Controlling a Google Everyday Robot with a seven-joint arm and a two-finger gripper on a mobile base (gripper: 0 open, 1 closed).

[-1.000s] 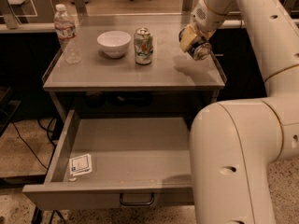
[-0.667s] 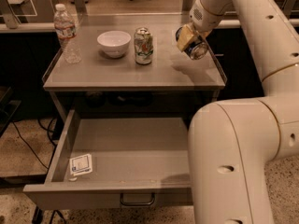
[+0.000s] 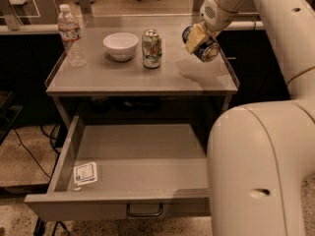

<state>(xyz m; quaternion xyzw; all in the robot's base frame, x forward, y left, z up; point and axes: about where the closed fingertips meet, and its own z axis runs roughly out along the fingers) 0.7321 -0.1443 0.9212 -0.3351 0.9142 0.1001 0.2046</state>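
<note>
Dark metal drink can (image 3: pixel 206 50) hangs tilted above the right side of the grey metal table (image 3: pixel 123 80), clenched in the cream gripper (image 3: pixel 198 39). Left of it stand a green-patterned can (image 3: pixel 151 48), a white bowl (image 3: pixel 120 45) and a clear plastic bottle (image 3: pixel 70 33). The grey drawer (image 3: pixel 142 146) below stands open.

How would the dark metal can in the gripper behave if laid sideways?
The gripper above the right side of the grey tabletop holds the dark metal can tilted; its round body would probably roll. Its shiny wall looks slippery.
</note>
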